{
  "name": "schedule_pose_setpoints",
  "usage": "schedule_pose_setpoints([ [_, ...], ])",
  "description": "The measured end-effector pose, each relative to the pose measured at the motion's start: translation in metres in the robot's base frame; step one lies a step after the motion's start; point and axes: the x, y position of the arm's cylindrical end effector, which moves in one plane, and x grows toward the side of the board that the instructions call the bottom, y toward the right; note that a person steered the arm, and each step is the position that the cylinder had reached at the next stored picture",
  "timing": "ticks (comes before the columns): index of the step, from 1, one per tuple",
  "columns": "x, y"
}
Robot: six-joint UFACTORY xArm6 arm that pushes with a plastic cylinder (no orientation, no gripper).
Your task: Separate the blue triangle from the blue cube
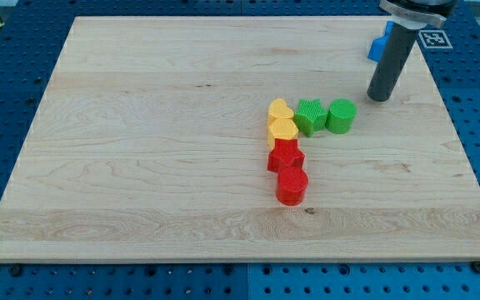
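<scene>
**Blue blocks tucked behind the rod at the board's far right corner**

Blue plastic (pixel 379 43) shows only as a sliver at the view's top right, mostly hidden by the rod; I cannot tell whether that sliver is the blue triangle, the blue cube, or both pressed together, nor which way any long side runs.

Largest in view is the wooden board (pixel 157 142), pale and bare over its left half. Next comes the dark rod (pixel 392 54), leaning down from the view's top. There are no jaws to open or shut, and it grips nothing. My tip (pixel 379 97) rests on the wood just below the blue sliver, toward the view's bottom, and just right of the green cylinder (pixel 341 116).

Smaller things cluster mid-board: a green star (pixel 310 116) touching the cylinder, two yellow blocks (pixel 282 121) stacked in line beside it, then a red star-like block (pixel 285 157) and a red cylinder (pixel 292 186) trailing toward the view's bottom.

The coming move, as I judge it, turns on one fact: the blue lies up-view from my tip, so the tip must get between the two pieces before pushing.
</scene>
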Motion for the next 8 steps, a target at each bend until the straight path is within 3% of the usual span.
schedule_pose_setpoints([
  [2, -0.01, 0.055],
  [5, -0.013, 0.079],
  [8, -0.098, 0.098],
])
